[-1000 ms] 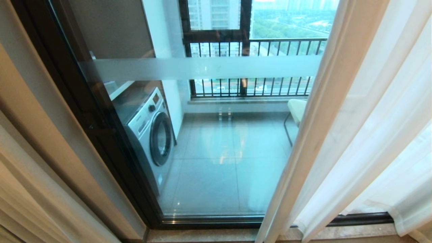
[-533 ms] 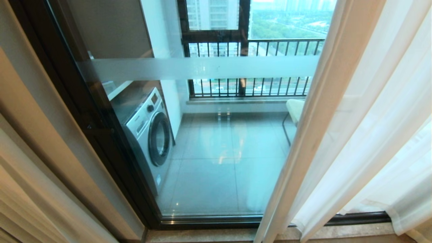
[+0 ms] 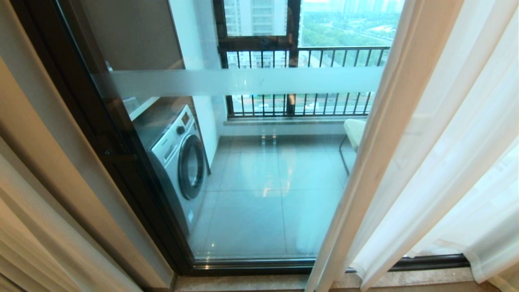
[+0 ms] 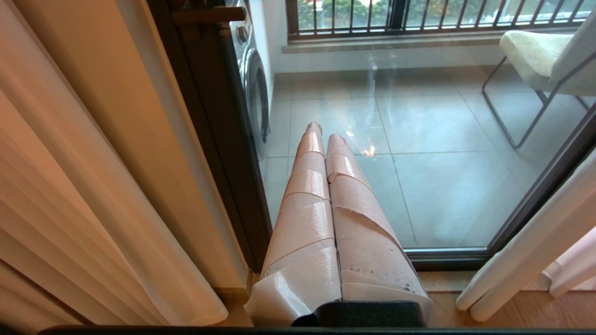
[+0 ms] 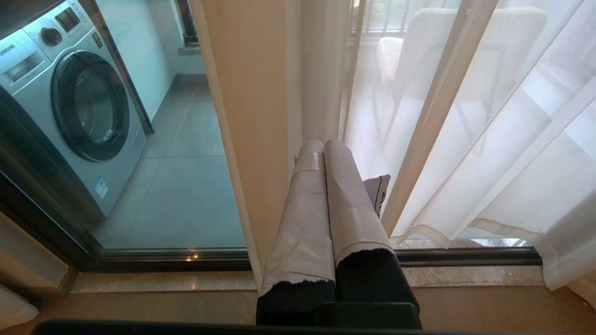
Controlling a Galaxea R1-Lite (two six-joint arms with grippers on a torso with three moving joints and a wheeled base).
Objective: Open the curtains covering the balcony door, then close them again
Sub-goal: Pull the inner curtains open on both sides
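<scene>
- While the head view has slid a touch sideways since a second ago, with the whole scene moving together, nothing in the scene itself is seen to have been shifted; only the camera is judged to have moved, and the last half second shows no change at all.
- From the head, the curtains are seen gathered at the right, so most of the balcony door is bared, its frosted band crossing the glass. The opening half is judged largely done; the closing half is not yet done. Neither arm is shown here.
- Beyond the glass a washing machine, a chair and a black railing are seen; a beige drape hangs at the left.
- From the left wrist, the left claw is seen pressed shut on nothing, hanging just before the glass beside the dark frame, well apart from the sheer fabric.
- From the right wrist, the right claw is likewise closed and empty, its tips just beside the curtain's leading fold; contact cannot be told.
- Nothing is seen blocking the fabric's path; slippery sheer folds are judged the likeliest difficulty.
</scene>
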